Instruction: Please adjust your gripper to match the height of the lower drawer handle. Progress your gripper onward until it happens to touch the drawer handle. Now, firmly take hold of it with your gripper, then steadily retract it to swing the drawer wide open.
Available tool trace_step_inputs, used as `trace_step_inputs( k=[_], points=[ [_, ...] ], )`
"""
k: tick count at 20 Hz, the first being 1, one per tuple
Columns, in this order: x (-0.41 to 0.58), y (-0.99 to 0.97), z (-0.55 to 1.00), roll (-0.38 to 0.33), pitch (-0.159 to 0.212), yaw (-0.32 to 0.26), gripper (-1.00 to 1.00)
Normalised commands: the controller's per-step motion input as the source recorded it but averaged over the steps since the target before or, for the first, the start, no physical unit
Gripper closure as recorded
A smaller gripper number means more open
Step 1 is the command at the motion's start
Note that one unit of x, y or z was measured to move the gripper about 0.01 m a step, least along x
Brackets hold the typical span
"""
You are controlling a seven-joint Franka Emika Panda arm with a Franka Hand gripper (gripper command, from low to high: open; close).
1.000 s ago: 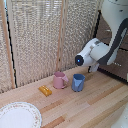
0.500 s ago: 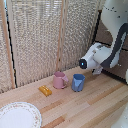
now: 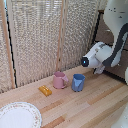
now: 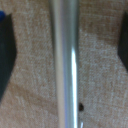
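In wrist view the drawer handle sits midway between the jaws, set apart with room each side; exterior view hides it behind the arm, drawer at its right edge

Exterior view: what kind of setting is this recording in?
Probably a mock home or kitchen corner: a wooden tabletop with a pink mug, a blue cup and a patterned plate, backed by reed screens.

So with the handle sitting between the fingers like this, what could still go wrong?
The jaws look open around the drawer handle, with each of the fingers well clear of it, so pulling back before closing would probably slip off. The blurred wrist view leaves depth unclear. The blue cup and pink mug stand near the arm's retreat path.
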Motion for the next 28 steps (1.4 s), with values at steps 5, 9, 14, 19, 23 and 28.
trace_step_inputs(
  k=[5, 9, 14, 19, 23, 28],
  points=[
    [-0.216, -0.02, 0.0, 0.117, 0.0, 0.0, 1.0],
    [-0.044, 0.24, 0.0, 0.26, 0.024, -0.061, 1.0],
    [0.0, 0.46, 0.0, 0.31, 0.068, -0.09, 1.0],
    [0.0, 0.47, 0.01, 0.323, 0.081, -0.078, 1.0],
    [0.0, 0.59, -0.06, 0.254, 0.075, -0.074, 1.0],
    [-0.002, 0.87, -0.18, 0.1, 0.014, -0.015, 1.0]
  ],
)
